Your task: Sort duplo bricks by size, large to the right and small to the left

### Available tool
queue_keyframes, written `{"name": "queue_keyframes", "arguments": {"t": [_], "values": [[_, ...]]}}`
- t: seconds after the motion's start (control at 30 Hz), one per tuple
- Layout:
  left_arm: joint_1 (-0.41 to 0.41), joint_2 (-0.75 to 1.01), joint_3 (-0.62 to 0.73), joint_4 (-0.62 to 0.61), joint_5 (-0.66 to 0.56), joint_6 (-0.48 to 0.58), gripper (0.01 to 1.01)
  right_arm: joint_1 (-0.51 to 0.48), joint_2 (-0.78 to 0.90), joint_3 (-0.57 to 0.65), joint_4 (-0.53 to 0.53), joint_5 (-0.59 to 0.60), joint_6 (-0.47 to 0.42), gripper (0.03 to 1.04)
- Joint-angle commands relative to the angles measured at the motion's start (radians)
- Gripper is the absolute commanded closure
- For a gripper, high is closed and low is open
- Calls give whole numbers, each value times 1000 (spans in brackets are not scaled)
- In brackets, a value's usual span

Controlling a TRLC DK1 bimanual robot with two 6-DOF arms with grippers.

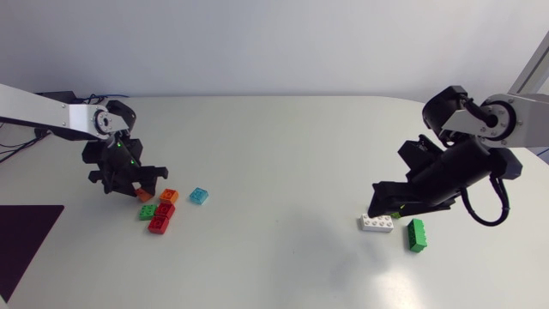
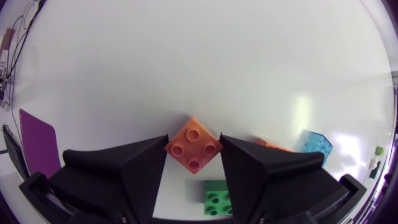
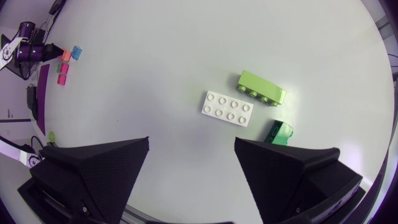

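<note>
Left wrist view has the small orange brick (image 2: pixel 193 146) caught corner to corner between the fingers of the left pincer (image 2: pixel 194 139), which looks closed on it. The brick is probably light, rigid and slick. Held by its corners it could twist out, so its flat sides would give a surer hold. Just beside the orange brick lie a green brick (image 2: pixel 214 198), a second orange brick (image 2: pixel 272 145) and a clear blue brick (image 2: pixel 316 147). Well apart from it, the right pincer (image 3: pixel 191 148) hangs open near a white brick (image 3: pixel 227 109). All rest on a smooth, glossy white table (image 1: pixel 274 154).
</note>
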Motion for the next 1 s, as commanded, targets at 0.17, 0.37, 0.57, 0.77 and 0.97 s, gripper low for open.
{"name": "queue_keyframes", "arguments": {"t": [0.17,0.37,0.57,0.77,0.97], "values": [[-105,-26,-44,1,5,-11,743,7,-9,-28,1,-5,23,72],[-110,-20,-35,-13,5,-5,449,7,-12,-28,-1,-5,23,72],[-99,-37,-34,-16,5,-6,61,7,-12,-25,1,-5,23,72],[-113,-93,-27,-16,5,-12,59,7,-15,-18,-1,-5,23,72],[-116,-156,-24,-11,3,-12,57,7,-20,6,1,-3,33,72]]}}
